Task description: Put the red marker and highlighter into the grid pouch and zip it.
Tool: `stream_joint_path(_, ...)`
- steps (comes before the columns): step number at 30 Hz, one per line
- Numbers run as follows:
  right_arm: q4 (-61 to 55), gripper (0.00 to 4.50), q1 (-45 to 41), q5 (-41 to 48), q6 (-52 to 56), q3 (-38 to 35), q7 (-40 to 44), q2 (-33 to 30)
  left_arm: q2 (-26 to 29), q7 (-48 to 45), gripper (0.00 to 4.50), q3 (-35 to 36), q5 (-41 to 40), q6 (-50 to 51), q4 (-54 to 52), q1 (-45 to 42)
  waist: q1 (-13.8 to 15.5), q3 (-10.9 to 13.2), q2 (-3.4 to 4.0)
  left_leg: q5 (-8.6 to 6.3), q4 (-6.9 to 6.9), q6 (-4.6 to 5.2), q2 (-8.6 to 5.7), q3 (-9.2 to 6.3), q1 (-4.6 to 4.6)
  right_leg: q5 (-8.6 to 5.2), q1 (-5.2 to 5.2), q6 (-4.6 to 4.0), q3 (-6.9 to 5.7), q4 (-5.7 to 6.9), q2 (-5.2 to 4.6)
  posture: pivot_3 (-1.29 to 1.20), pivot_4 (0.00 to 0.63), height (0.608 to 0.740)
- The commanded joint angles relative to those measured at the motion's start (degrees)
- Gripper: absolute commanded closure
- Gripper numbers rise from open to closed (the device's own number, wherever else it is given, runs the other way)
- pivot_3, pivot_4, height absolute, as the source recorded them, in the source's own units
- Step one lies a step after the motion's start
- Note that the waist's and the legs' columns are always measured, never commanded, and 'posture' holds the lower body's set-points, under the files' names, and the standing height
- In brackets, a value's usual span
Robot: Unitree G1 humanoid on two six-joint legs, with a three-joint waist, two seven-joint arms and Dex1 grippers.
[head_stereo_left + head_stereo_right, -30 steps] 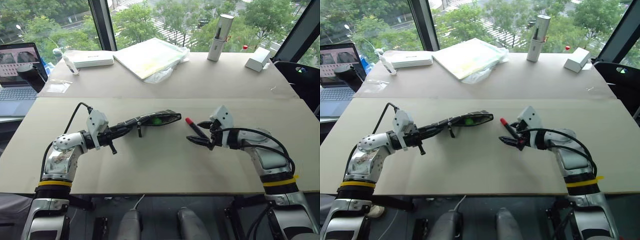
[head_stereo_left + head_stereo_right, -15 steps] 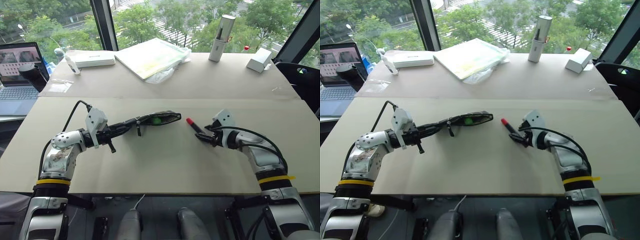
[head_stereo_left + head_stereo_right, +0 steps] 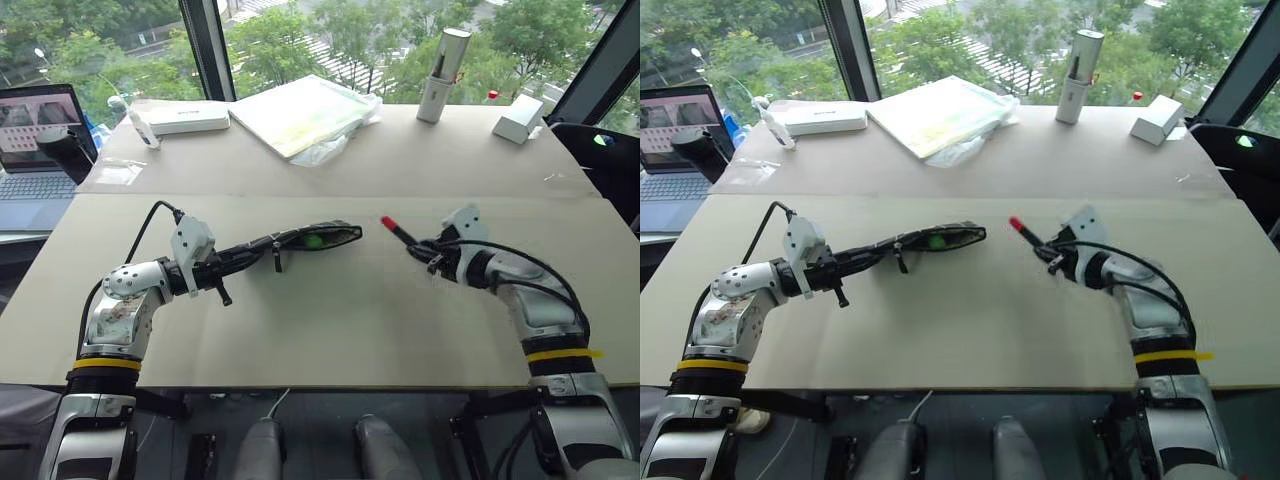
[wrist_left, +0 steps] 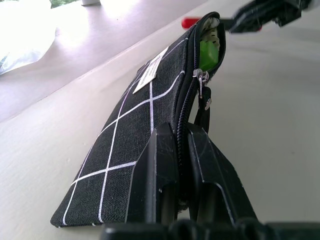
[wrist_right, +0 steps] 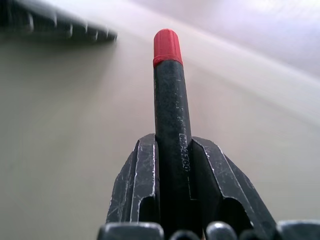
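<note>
With our right hand (image 3: 428,252) clamped on the red marker (image 3: 398,232) and our left hand (image 4: 182,145) pinching the grid pouch (image 3: 300,241), we should aim its red tip squarely at the pouch's open mouth.

Along the far edge of the pale counter (image 3: 330,320) lie a flat white box (image 3: 184,117) toward the far left corner, a clear plastic sleeve of yellowish sheets (image 3: 300,112) near the middle, an upright silver cylinder (image 3: 441,62) and a small white box (image 3: 516,119) toward the far right corner. Off the left edge sits an open laptop (image 3: 35,150).
</note>
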Motion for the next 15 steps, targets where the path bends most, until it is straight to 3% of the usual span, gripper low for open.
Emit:
stream_joint_path(1,-13.0,3.94,-1.0,8.7,3.7,-2.4,7.2,-2.8,0.3,-0.3,4.50,0.6,0.1,-1.1,-0.7,-0.8,0.0,0.0,0.00,0.00,0.00,0.00,0.01,0.00,0.00,0.00,0.01,0.00,-0.01,0.00,0.00,0.00,0.150,0.731)
stream_joint_path(5,-23.2,3.94,1.4,14.2,7.4,0.8,12.7,-4.9,0.2,-0.4,4.50,0.4,0.2,-1.4,-0.2,-0.9,0.0,0.0,-0.01,-0.01,0.00,0.02,0.02,-0.02,0.00,0.00,0.05,0.00,-0.04,-0.04,0.01,0.00,0.150,0.731)
stream_joint_path(8,-28.4,3.94,1.5,12.2,9.4,8.9,12.8,-4.0,-0.1,-0.6,4.50,0.2,0.4,-1.8,0.6,-1.4,0.0,0.0,-0.01,-0.01,0.02,0.02,0.01,-0.01,0.01,-0.01,0.06,0.01,-0.03,-0.04,0.00,0.00,0.150,0.731)
stream_joint_path(15,-23.1,3.94,-3.4,4.1,9.4,17.7,7.4,-0.4,-0.8,-0.9,4.50,-0.2,0.9,-2.5,1.6,-2.0,0.2,0.0,-0.01,-0.01,0.04,0.01,0.01,-0.01,-0.02,-0.01,0.00,0.01,-0.03,0.00,0.01,0.00,0.150,0.731)
